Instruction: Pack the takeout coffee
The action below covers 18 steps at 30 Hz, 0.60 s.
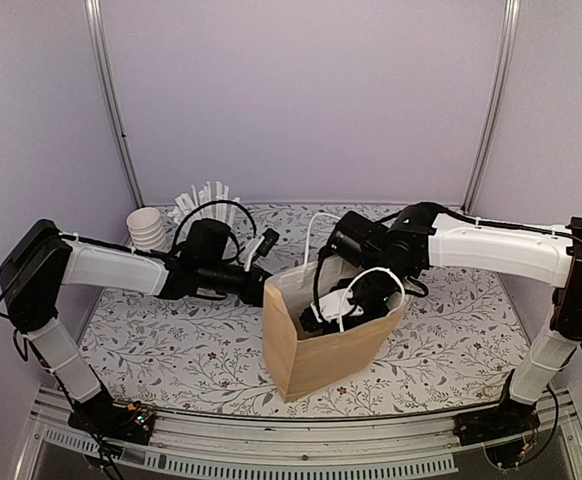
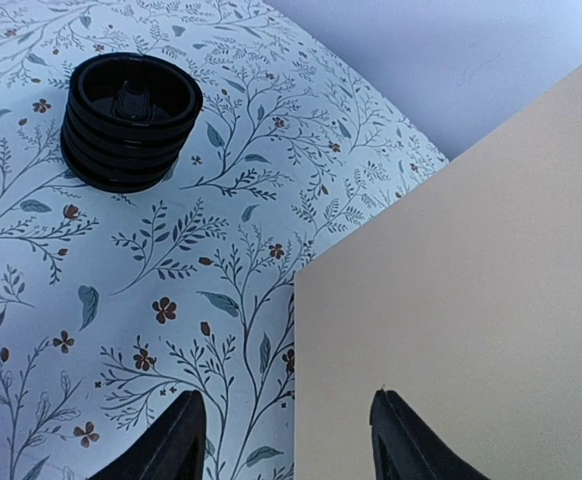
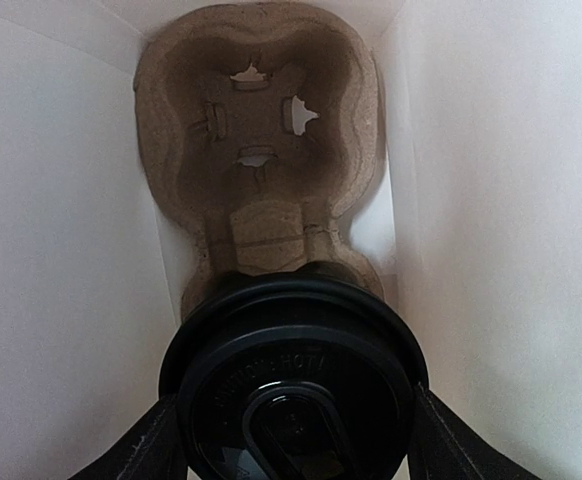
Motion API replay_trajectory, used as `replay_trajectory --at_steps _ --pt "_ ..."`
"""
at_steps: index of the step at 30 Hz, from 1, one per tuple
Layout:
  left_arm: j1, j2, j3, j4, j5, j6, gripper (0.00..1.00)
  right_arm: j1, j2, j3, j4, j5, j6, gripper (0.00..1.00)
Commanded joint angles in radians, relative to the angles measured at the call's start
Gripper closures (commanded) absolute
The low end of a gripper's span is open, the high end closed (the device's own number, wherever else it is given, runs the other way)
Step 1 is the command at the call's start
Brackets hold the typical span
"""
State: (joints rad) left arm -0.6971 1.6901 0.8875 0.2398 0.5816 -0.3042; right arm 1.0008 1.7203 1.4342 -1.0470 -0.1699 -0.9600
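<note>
A brown paper bag (image 1: 316, 350) is seen standing upright on the flower-patterned table (image 1: 171, 340). A tan moulded-pulp cup carrier (image 3: 261, 130) lies at its bottom. In the carrier's near socket sits the takeout coffee (image 3: 293, 385). Only its round black plastic lid is shown, the cup being hidden beneath. The right gripper (image 3: 293, 405) is set inside the bag, its fingers closed against both sides of the lid. The left gripper (image 2: 287, 395) is held open, with both its fingers outside the bag.
</note>
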Motion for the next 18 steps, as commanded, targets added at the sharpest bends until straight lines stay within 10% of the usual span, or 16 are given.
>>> replay_trajectory --at_steps 1,18 --pt "0.011 -0.028 -0.019 -0.009 -0.017 -0.005 0.41 0.004 0.081 -0.102 -0.071 -0.007 0.007 0.70" --pt "0.011 -0.024 -0.008 -0.024 -0.012 0.012 0.41 0.008 0.123 -0.111 -0.111 0.118 0.053 0.70"
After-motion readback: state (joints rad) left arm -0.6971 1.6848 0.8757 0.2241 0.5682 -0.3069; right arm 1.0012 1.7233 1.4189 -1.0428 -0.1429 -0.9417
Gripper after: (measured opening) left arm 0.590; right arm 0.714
